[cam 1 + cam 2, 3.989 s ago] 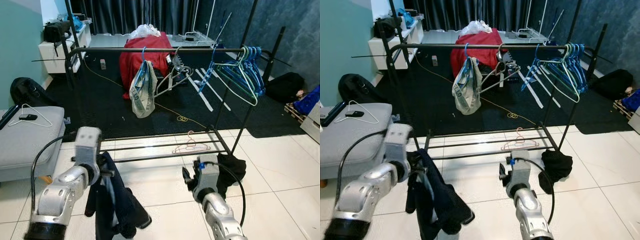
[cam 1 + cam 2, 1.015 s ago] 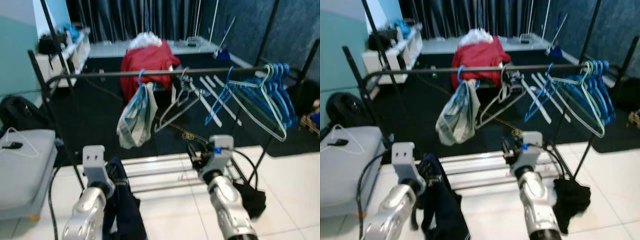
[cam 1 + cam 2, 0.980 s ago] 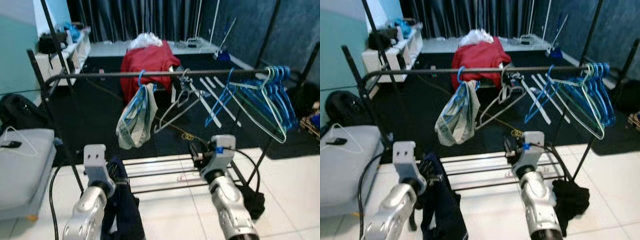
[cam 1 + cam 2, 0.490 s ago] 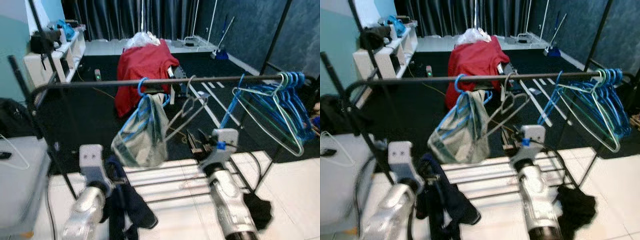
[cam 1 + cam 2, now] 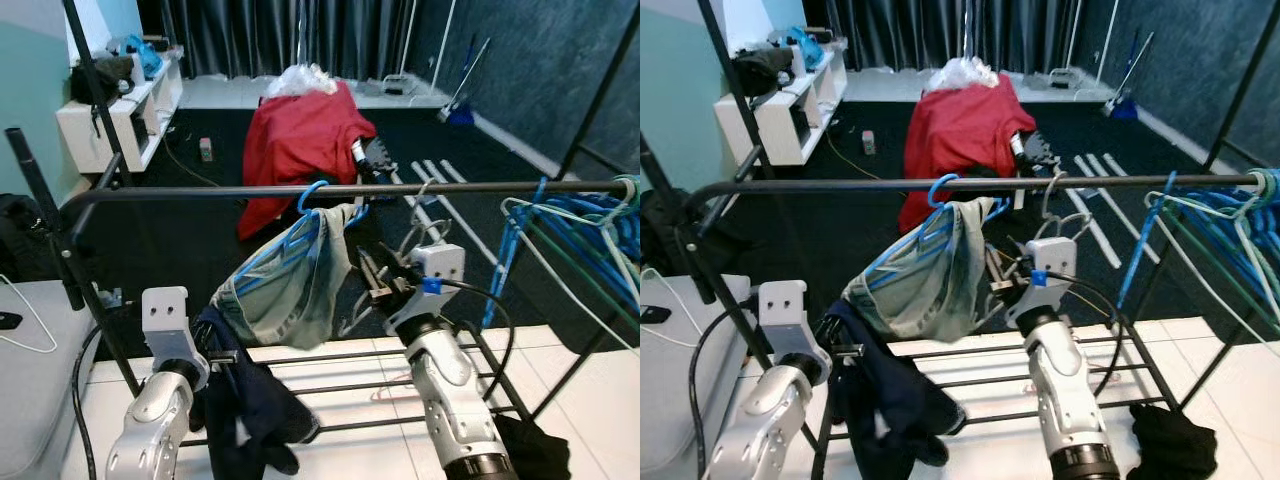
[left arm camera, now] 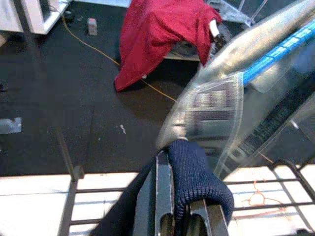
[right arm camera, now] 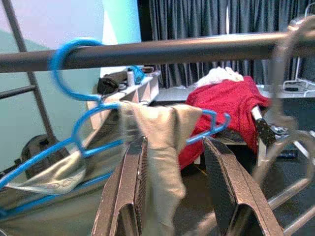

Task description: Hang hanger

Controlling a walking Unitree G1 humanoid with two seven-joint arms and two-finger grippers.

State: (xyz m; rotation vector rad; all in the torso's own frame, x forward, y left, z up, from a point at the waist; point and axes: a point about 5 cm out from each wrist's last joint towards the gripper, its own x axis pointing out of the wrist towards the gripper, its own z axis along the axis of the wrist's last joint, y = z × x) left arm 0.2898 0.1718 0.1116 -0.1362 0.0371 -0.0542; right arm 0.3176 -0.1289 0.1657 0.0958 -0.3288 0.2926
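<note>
From the head, our two eye views look forward and down over the clothes rail (image 5: 330, 189), and both take in the same stretch: the rail, the red cloth (image 5: 962, 135) on the floor beyond it, the blue hangers (image 5: 580, 240) at its end. Our left wrist view looks from below the rail, past a dark garment (image 6: 197, 179), toward that same red cloth. Our right wrist view sits close under the rail, facing up along its pincer (image 7: 179, 194) fingers.
</note>
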